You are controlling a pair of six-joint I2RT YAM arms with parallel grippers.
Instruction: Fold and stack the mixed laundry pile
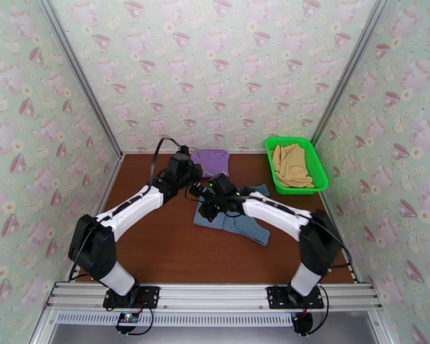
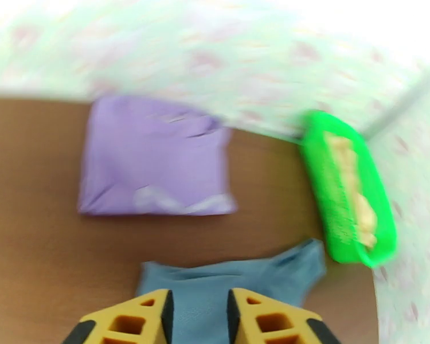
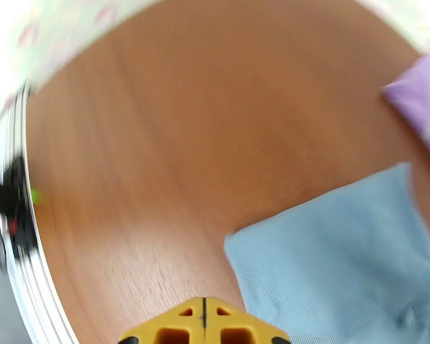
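With your left gripper parted and empty over the blue cloth mid-table and your right gripper clenched on nothing beside it, the two could clash or drag it; lilac cloth lies folded beyond, tan cloth in the far-right basket.

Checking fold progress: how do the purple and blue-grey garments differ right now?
The purple garment is folded into a tidy rectangle; the blue-grey garment lies spread out and uneven. The purple garment sits at the far edge of the table; the blue-grey garment is nearer the middle. Both are cloth, lying outside the green basket.
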